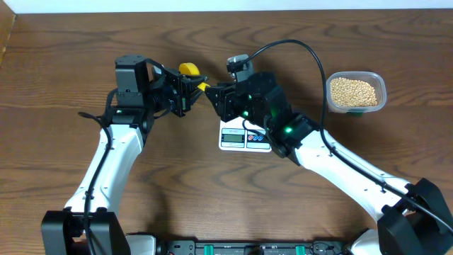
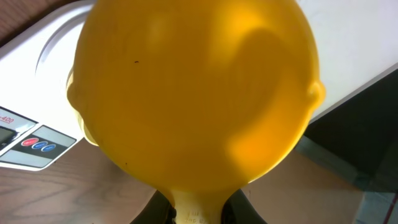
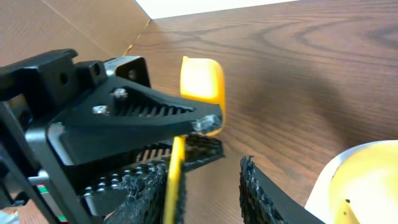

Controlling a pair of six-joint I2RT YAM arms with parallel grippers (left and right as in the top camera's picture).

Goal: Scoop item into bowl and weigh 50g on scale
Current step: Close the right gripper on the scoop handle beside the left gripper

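The left tool (image 1: pixel 187 92) is clamped on the yellow scoop (image 2: pixel 193 93), at ten o'clock from the scale (image 1: pixel 244 140). The right tool (image 3: pixel 202 180) is partly open around the scoop's handle, with a gap on one side. The bowl (image 3: pixel 373 180) shows at its four o'clock. The beans (image 1: pixel 352 90) fill a clear tub (image 1: pixel 381 99) on the surface (image 1: pixel 71 57), at two o'clock from the scale.

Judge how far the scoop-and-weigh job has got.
Done: nothing visibly scooped; the beans sit in the clear container. In hand: the left gripper holds the yellow scoop, the right gripper open around its handle. Left: scooping into the bowl and weighing on the scale.
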